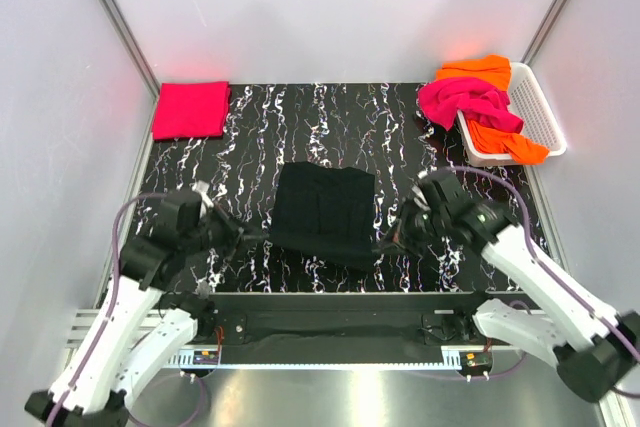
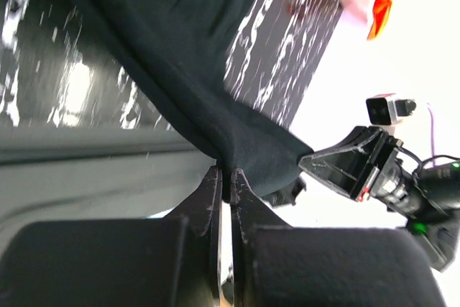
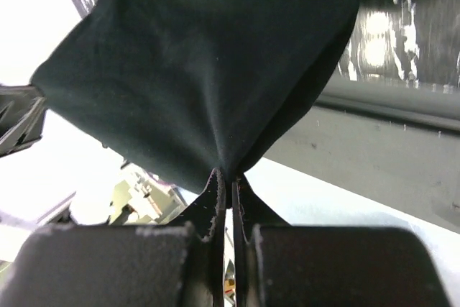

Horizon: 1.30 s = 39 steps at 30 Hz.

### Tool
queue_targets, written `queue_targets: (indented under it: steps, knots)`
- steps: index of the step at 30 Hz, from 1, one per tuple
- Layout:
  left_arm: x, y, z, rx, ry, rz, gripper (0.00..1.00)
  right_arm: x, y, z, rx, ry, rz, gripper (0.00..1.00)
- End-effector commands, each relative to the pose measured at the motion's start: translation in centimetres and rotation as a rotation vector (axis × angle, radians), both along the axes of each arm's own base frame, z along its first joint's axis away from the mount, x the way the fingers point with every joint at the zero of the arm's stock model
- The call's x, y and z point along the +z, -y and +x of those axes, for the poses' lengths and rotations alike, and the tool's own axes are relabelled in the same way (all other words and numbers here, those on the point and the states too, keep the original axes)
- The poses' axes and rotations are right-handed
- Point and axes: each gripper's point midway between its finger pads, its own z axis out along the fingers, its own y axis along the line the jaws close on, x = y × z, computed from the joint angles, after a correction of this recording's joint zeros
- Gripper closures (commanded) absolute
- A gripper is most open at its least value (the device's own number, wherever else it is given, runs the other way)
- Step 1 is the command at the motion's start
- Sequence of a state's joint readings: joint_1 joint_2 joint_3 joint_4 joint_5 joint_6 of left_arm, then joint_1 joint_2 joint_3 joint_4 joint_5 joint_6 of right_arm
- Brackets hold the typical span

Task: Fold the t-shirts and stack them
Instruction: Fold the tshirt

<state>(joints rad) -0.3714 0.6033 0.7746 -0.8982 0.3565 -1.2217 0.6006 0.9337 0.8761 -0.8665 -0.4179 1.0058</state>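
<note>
Only the top view shows the black t-shirt (image 1: pixel 322 212) whole on the counter (image 1: pixel 400 127), its near edge running left-right, and a red-pink t-shirt (image 1: pixel 190 110) folded far-left. Left wrist: left jaws pinched closed on its corner. Right wrist: right jaws likewise, on the opposite corner.

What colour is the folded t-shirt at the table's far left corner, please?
The folded t-shirt is red-pink, clearest in the top external view.
</note>
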Motion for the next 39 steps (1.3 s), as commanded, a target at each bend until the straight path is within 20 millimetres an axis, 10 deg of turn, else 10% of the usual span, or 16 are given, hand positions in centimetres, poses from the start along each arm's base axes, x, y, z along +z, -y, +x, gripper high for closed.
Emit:
queue_targets:
  steps: [1,3,20,39]
  knots:
    - [2.4,0.3,5.4,0.037,0.133,0.063,1.0,0.4,0.6,3.1,0.017,0.037,-0.068,1.0]
    - [4.5,1.1,7.8,0.025,0.214,0.061,1.0,0.4,0.2,5.1,0.028,0.008,-0.046,1.0]
    - [3.0,1.5,24.7,0.012,0.137,0.15,1.0,-0.9,0.3,19.2,0.002,-0.093,0.039,1.0]
    - [-5.6,3.0,35.9,-0.125,0.042,0.099,0.99,-7.7,2.3,27.9,-0.043,-0.188,0.055,1.0]
